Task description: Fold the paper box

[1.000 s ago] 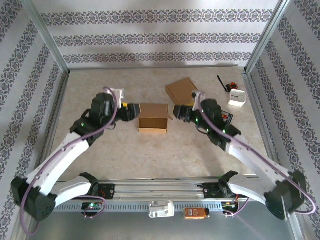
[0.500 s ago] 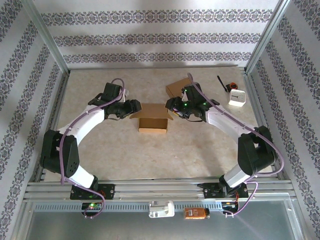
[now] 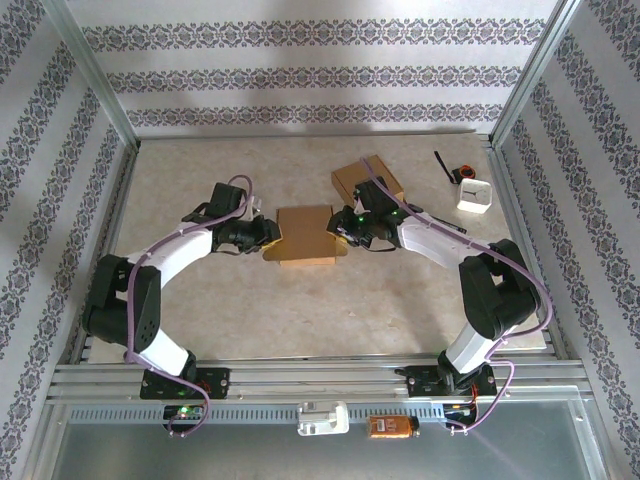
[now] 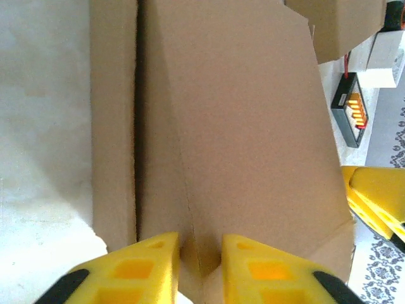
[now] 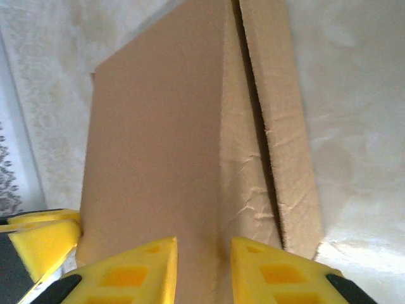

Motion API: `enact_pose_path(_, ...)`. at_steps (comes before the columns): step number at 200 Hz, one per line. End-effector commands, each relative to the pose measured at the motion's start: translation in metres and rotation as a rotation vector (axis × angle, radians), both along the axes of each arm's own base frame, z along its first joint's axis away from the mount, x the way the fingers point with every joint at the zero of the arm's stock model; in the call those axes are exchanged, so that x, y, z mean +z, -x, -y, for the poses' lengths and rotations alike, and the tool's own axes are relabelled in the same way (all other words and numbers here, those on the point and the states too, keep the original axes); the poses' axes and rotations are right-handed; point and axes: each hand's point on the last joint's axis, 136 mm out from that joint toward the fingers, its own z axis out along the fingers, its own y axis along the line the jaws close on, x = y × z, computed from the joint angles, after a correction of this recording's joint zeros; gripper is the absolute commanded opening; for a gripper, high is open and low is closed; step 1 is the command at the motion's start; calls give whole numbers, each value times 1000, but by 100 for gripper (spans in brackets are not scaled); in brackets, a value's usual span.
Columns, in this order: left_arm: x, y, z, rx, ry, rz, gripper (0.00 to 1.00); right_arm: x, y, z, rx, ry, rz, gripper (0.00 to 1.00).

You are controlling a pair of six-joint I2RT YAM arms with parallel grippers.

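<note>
The paper box [image 3: 305,235] lies mid-table, its brown lid still tilted over the top. My left gripper [image 3: 268,236] is at its left end and my right gripper [image 3: 338,228] at its right end. In the left wrist view the yellow fingers [image 4: 142,269] stand narrowly apart around a creased cardboard ridge of the box [image 4: 240,126], and the gripper [image 4: 199,253] is still part open. In the right wrist view the gripper [image 5: 202,253] stands part open around the folded edge of the box [image 5: 158,139] in the same way, beside a crumpled flap with a dark slit.
A second brown box [image 3: 368,180] sits just behind the right gripper. A white block [image 3: 474,195] and a thin black tool [image 3: 441,165] lie at the far right. A small black device with orange bars [image 4: 351,107] lies beyond the box. Metal frame rails bound the table.
Both arms have reached in to the box's ends. The box's top was open a second ago and now has its lid tilted over it. Both pairs of jaws have narrowed.
</note>
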Motion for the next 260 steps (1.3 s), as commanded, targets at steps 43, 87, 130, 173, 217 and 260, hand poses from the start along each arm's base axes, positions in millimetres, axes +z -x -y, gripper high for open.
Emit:
enact_pose_path(43, -12, -1, -3, 10, -13, 3, 20, -18, 4, 17, 19, 136, 36, 30)
enact_pose_path(87, 26, -10, -16, 27, -89, 136, 57, 29, -2, 13, 52, 120, 167, 50)
enact_pose_path(130, 9, -16, -26, 34, -173, 146, 69, 4, -1, 4, 130, 185, 138, 68)
enact_pose_path(173, -23, -15, -7, -38, -103, 85, 64, -41, 1, 3, 167, 256, 80, 61)
enact_pose_path(217, -64, 2, -5, -58, -114, -18, 31, -70, 11, 11, 156, 270, 28, 39)
enact_pose_path(260, -41, -9, -4, -49, -97, 53, 52, -29, -4, 10, 138, 229, 116, 53)
